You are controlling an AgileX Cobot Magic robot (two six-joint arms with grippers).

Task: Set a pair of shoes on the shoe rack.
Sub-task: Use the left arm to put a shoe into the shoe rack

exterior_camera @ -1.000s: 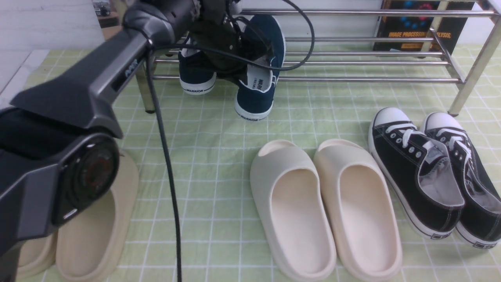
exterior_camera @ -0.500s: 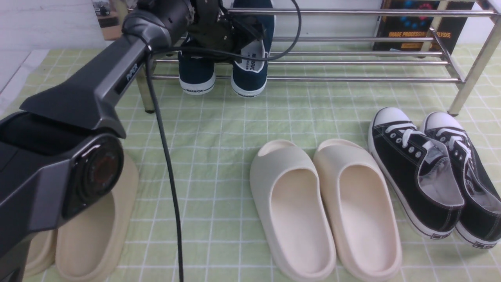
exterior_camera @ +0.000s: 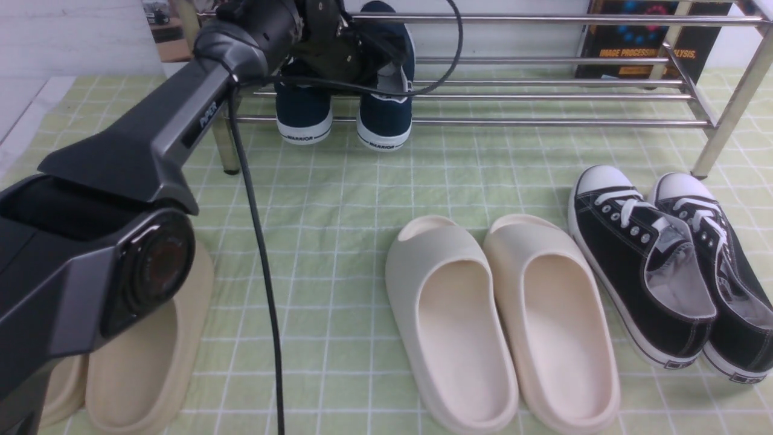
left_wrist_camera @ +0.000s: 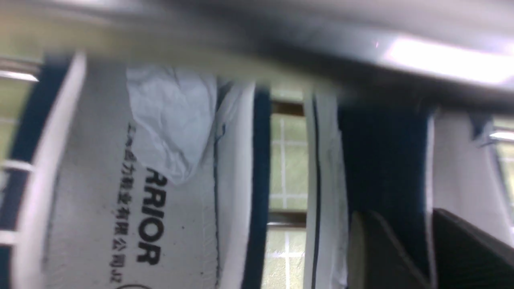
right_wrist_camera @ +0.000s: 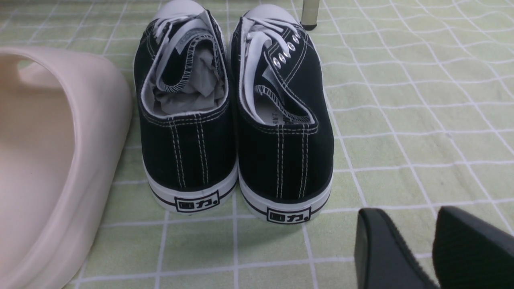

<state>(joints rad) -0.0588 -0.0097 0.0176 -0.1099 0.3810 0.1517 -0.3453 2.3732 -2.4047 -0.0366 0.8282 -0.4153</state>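
Two navy-blue slip-on shoes stand side by side, heels toward me, on the low bars at the left end of the silver shoe rack (exterior_camera: 543,122): the left shoe (exterior_camera: 304,112) and the right shoe (exterior_camera: 384,121). My left gripper (exterior_camera: 365,60) reaches over the right shoe. In the left wrist view the gripper (left_wrist_camera: 405,228) is opening around that shoe's navy side wall (left_wrist_camera: 381,160), and the other shoe's WARRIOR insole (left_wrist_camera: 100,180) shows beside it. My right gripper (right_wrist_camera: 401,218) is open and empty above the green cloth.
Black lace-up sneakers (exterior_camera: 640,266) lie at the right, just ahead of my right gripper (right_wrist_camera: 184,120). Cream slides (exterior_camera: 501,320) lie in the middle, beige slides (exterior_camera: 145,362) under my left arm. A dark book (exterior_camera: 646,42) stands behind the rack.
My left gripper has carried the right navy shoe from hanging tilted in front of the rack up and back onto the bars, where it now sits level beside the left shoe.
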